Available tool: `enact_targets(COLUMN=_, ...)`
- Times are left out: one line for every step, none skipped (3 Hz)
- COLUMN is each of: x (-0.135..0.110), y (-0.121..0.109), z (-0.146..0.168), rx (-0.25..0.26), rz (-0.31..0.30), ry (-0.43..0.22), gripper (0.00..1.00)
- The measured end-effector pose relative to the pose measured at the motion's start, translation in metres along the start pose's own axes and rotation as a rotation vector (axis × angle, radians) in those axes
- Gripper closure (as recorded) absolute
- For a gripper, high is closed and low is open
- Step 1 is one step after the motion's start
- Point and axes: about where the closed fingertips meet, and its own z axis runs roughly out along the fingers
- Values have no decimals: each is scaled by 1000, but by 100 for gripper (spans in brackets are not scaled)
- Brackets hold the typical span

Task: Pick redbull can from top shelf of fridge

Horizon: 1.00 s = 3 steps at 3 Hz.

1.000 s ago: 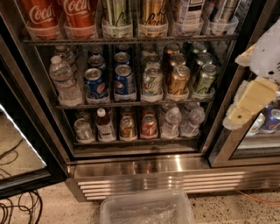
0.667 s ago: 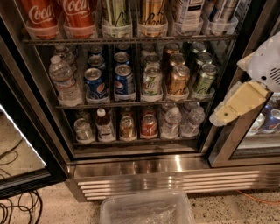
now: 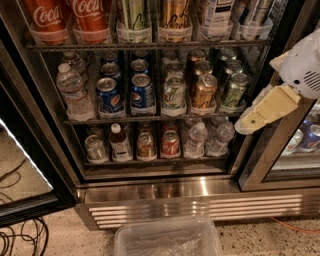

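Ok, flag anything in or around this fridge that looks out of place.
Nothing spilled or toppled; cans and bottles stand upright on the shelves. Oddities: a clear plastic tub on the floor before the grille, and loose cables at lower left. The gripper hangs at right, outside the shelves.

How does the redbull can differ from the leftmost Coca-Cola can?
The leftmost Coca-Cola can is red and wide, at the top shelf's left end; the redbull can is silver-blue and slimmer, at the right end. Both stand in clear trays. The hand hangs right of the middle shelf.
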Motion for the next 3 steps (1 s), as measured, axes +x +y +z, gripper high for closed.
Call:
enact_targets(x=-2, y=-2, z=0, rx=11, rz=13, ry=-22, gripper=0)
enact_targets(x=5, y=-12, z=-2, rx=62, rz=118, ry=-90, gripper=0)
enact_targets(x=5, y=-29, z=1, rx=122, rz=200, ry=-166, gripper=0)
